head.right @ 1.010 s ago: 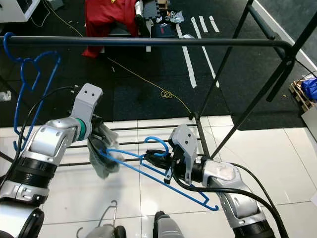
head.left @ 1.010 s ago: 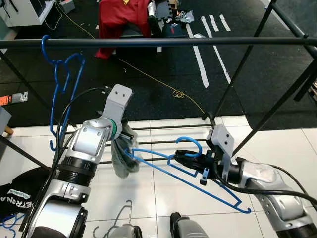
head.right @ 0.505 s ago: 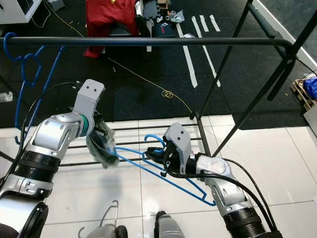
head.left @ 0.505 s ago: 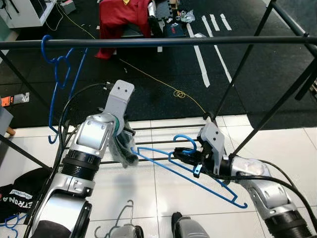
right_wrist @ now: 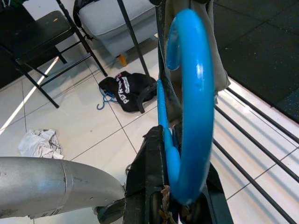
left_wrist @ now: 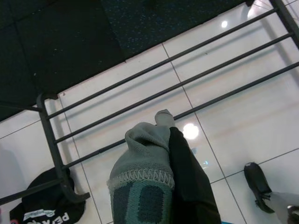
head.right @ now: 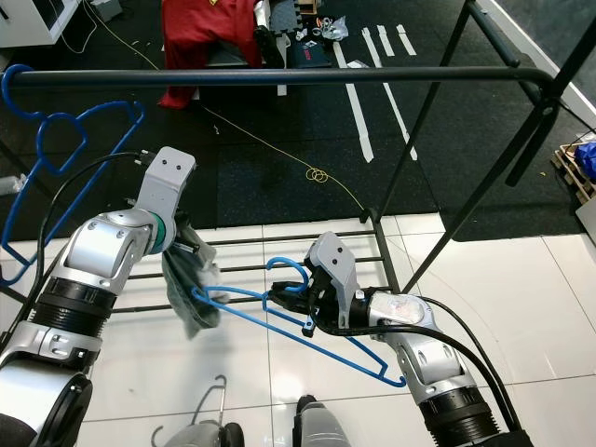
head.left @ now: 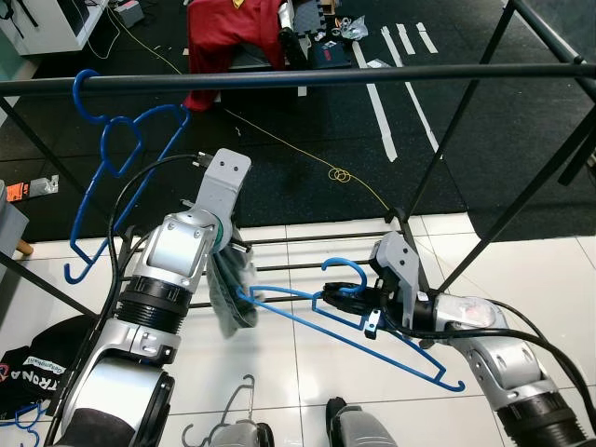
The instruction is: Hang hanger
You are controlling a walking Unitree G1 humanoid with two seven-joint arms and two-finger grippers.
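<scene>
A blue plastic hanger (head.left: pixel 372 328) lies slanted in front of me, below the black top rail (head.left: pixel 298 76) of the clothes rack. My right gripper (head.left: pixel 346 298) is shut on its neck just under the hook (right_wrist: pixel 191 93). My left gripper (head.left: pixel 233 263) is shut on a grey-green knitted cloth (head.left: pixel 231 296), which hangs at the hanger's left tip; one black finger (left_wrist: pixel 187 179) shows beside the cloth (left_wrist: pixel 142 177). A second blue hanger (head.left: pixel 116 163) hangs by its hook on the rail's left end, tilted outward.
The rack's slanted legs (head.left: pixel 503 223) rise on the right and its low bars (head.left: pixel 307 240) cross the white tiles. Grey hangers (head.left: pixel 233 414) and a black bag (head.left: pixel 28 363) lie on the floor near me. A red garment (head.left: pixel 233 33) and a yellow cable (head.left: pixel 335 175) lie beyond.
My right gripper has drawn the hanger left and a little toward the rack. The left gripper's cloth shifted with it. The hanger on the rail has swung and tilted outward.
</scene>
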